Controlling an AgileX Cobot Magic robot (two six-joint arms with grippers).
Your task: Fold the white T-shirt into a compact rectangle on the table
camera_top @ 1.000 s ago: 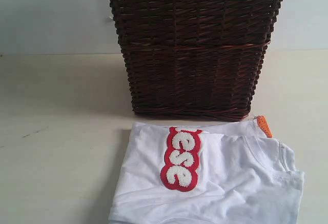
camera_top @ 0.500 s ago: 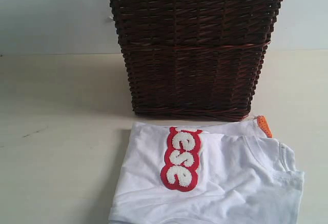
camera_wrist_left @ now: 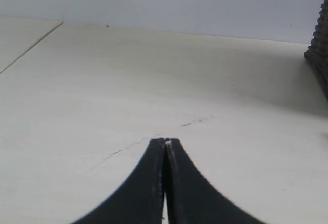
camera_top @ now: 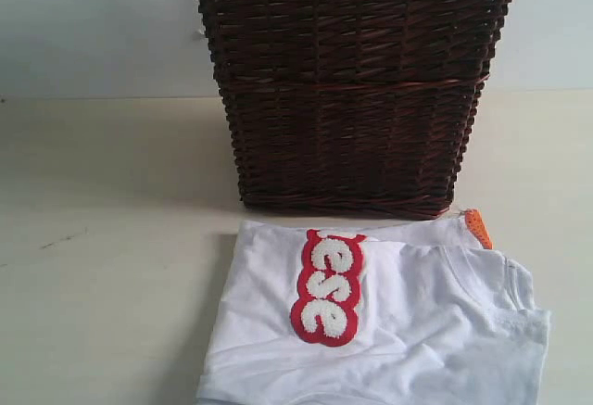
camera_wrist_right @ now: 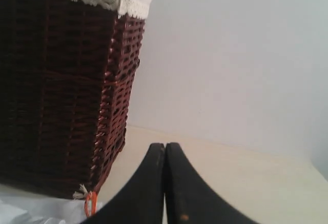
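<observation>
T-shirt (camera_top: 417,331) is laid flat on the table (camera_top: 111,238), just in front of the wicker basket (camera_top: 352,99) and toward the table's near edge, where its lower part is cut off by the exterior view. The basket itself is set toward the far edge, close to the wall.

The garment is seen to be doubled over already. The red-outlined lettering (camera_top: 326,286) is turned on its side, layered edges are stacked along the right, and the orange tag (camera_top: 477,227) is poked out beside the basket's base. A roughly rectangular outline is formed, though creases and a loose, uneven right-hand layer are visible. The folding is therefore judged to be well advanced. At most a final fold or some smoothing is thought to be left, but this cannot be settled while the near part is hidden.

The left gripper (camera_wrist_left: 165,147) is held over bare table, its fingers pressed together with nothing between them. The right gripper (camera_wrist_right: 165,149) is likewise clenched and empty, pointed past the basket's corner. Neither is touching the cloth.
</observation>
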